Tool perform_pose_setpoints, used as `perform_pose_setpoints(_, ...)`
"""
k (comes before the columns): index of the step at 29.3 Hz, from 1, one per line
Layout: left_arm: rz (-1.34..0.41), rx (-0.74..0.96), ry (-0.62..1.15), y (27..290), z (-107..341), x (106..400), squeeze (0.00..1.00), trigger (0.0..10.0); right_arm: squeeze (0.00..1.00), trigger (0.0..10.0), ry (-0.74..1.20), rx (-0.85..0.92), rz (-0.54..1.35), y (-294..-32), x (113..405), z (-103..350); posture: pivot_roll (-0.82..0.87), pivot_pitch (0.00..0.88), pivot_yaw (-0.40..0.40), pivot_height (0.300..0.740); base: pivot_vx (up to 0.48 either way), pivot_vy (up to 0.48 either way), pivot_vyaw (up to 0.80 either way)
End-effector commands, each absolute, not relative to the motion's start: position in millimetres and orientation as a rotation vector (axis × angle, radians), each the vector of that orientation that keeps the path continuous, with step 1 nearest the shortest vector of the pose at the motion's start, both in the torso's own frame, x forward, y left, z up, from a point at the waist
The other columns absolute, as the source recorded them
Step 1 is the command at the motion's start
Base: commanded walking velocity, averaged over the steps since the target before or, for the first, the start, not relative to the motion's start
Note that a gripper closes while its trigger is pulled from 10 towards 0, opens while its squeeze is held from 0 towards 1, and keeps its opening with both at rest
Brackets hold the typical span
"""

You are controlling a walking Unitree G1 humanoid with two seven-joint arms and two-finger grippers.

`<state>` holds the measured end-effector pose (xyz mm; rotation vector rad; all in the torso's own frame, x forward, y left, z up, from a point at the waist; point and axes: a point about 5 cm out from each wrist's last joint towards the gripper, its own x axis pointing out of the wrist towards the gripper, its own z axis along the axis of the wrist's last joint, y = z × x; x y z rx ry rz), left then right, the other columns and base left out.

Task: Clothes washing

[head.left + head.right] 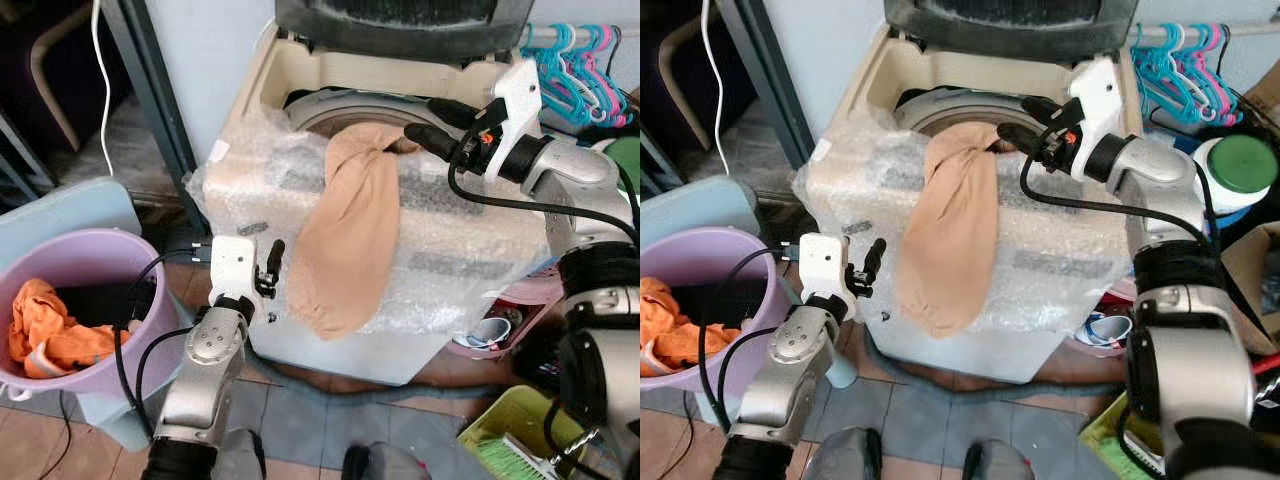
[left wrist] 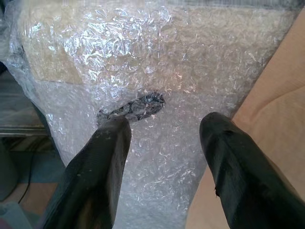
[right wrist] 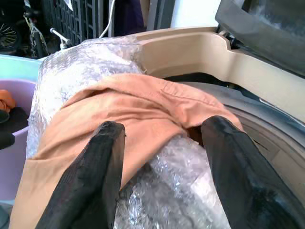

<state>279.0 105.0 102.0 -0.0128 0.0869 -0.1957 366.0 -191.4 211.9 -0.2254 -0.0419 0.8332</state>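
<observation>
Tiled floor (image 1: 300, 420) below both tools, carrying a bubble-wrapped top-loading washing machine (image 1: 450, 240) just ahead of the left tool (image 1: 270, 268) and under the right tool (image 1: 425, 120). Lilac bucket (image 1: 100, 262) with orange cloth (image 1: 45, 335) inside, standing on a light blue chair beside the left tool, away from the machine. Draped over the machine's front rim just below the right tool, a tan garment (image 1: 345, 230), hanging down the wrapped front.

We see the washing machine (image 1: 300, 75) in smooth beige plastic, its front wrapped in glossy, crinkled bubble wrap (image 1: 440, 250). Soft matt tan cloth (image 1: 345, 230) drapes over it. At eight o'clock, a smooth lilac plastic bucket (image 1: 90, 255) holds crumpled orange fabric (image 1: 40, 325).
</observation>
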Motion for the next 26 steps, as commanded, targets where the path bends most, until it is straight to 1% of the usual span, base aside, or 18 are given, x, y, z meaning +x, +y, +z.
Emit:
perform_pose_setpoints(1, -0.225, -0.008, 0.092, 101.2, 100.7, 279.9, 0.00, 10.0, 1.00, 10.0, -0.064, -0.246, 0.826, -184.2, 362.6, 206.4, -0.06, 0.068, 0.028, 0.740, 0.000, 0.000, 0.00)
perform_pose_setpoints(5, -0.232, -0.006, 0.089, 100.4, 101.4, 280.8, 0.00, 10.0, 1.00, 10.0, -0.049, -0.245, 0.781, -179.8, 355.3, 184.0, -0.05, 0.069, 0.032, 0.740, 0.000, 0.000, 0.00)
perform_pose_setpoints(8, -0.213, -0.003, 0.081, 106.9, 102.7, 280.4, 0.00, 10.0, 1.00, 10.0, -0.059, -0.196, 0.719, -166.9, 349.1, 172.8, -0.04, 0.070, 0.033, 0.740, 0.000, 0.000, 0.00)
perform_pose_setpoints(14, -0.198, 0.009, 0.089, 114.3, 99.8, 275.8, 0.00, 10.0, 1.00, 10.0, -0.040, -0.161, 0.714, -145.5, 345.2, 162.6, -0.02, 0.071, 0.029, 0.740, 0.000, 0.000, 0.00)
perform_pose_setpoints(15, -0.198, 0.009, 0.089, 114.3, 99.8, 275.8, 0.00, 10.0, 1.00, 10.0, -0.040, -0.161, 0.714, -145.5, 345.2, 162.6, -0.02, 0.071, 0.029, 0.740, 0.000, 0.000, 0.00)
perform_pose_setpoints(16, -0.198, 0.009, 0.090, 114.0, 99.6, 275.2, 0.00, 10.0, 1.00, 9.6, -0.048, -0.144, 0.725, -132.3, 343.2, 159.6, -0.02, 0.069, 0.024, 0.740, 0.000, 0.000, 0.00)
perform_pose_setpoints(17, -0.198, 0.009, 0.090, 114.0, 99.6, 275.2, 0.00, 10.0, 1.00, 9.6, -0.048, -0.144, 0.725, -132.3, 343.2, 159.6, -0.02, 0.069, 0.024, 0.740, 0.000, 0.000, 0.00)
perform_pose_setpoints(18, -0.197, 0.009, 0.090, 113.6, 99.8, 275.3, 0.00, 10.0, 1.00, 9.6, -0.053, -0.139, 0.737, -123.7, 340.8, 158.3, -0.01, 0.068, 0.023, 0.740, 0.000, 0.000, 0.00)
perform_pose_setpoints(19, -0.197, 0.008, 0.089, 112.6, 100.3, 275.7, 0.00, 10.0, 1.00, 0.0, -0.053, -0.133, 0.758, -105.8, 335.1, 153.9, -0.01, 0.068, 0.023, 0.740, 0.000, 0.000, 0.00)
perform_pose_setpoints(20, -0.197, 0.007, 0.088, 112.2, 100.5, 275.9, 0.00, 10.0, 1.00, 0.0, -0.050, -0.130, 0.766, -99.3, 332.8, 152.0, -0.01, 0.068, 0.023, 0.740, 0.000, 0.000, 0.00)
perform_pose_setpoints(21, -0.197, 0.007, 0.088, 112.2, 100.5, 275.9, 0.00, 10.0, 1.00, 0.0, -0.050, -0.130, 0.766, -99.3, 332.8, 152.0, -0.01, 0.068, 0.023, 0.740, 0.000, 0.000, 0.00)
perform_pose_setpoints(22, -0.198, 0.007, 0.088, 111.8, 100.6, 276.0, 0.00, 10.0, 0.18, 0.0, -0.037, -0.131, 0.792, -89.0, 327.8, 147.9, -0.01, 0.069, 0.025, 0.740, 0.000, 0.000, 0.00)
perform_pose_setpoints(23, -0.198, 0.007, 0.088, 111.8, 100.6, 276.0, 0.00, 10.0, 0.18, 0.0, -0.037, -0.131, 0.792, -89.0, 327.8, 147.9, -0.01, 0.069, 0.025, 0.740, 0.000, 0.000, 0.00)
perform_pose_setpoints(24, -0.199, 0.007, 0.088, 111.7, 100.7, 276.0, 0.00, 10.0, 0.00, 0.0, -0.034, -0.133, 0.805, -84.9, 325.5, 146.4, -0.01, 0.069, 0.024, 0.740, 0.000, 0.000, 0.00)
perform_pose_setpoints(26, -0.200, 0.009, 0.089, 111.9, 100.6, 276.0, 0.00, 10.0, 0.00, 0.0, -0.038, -0.131, 0.813, -78.7, 323.0, 146.0, -0.01, 0.068, 0.025, 0.740, 0.000, 0.000, 0.00)
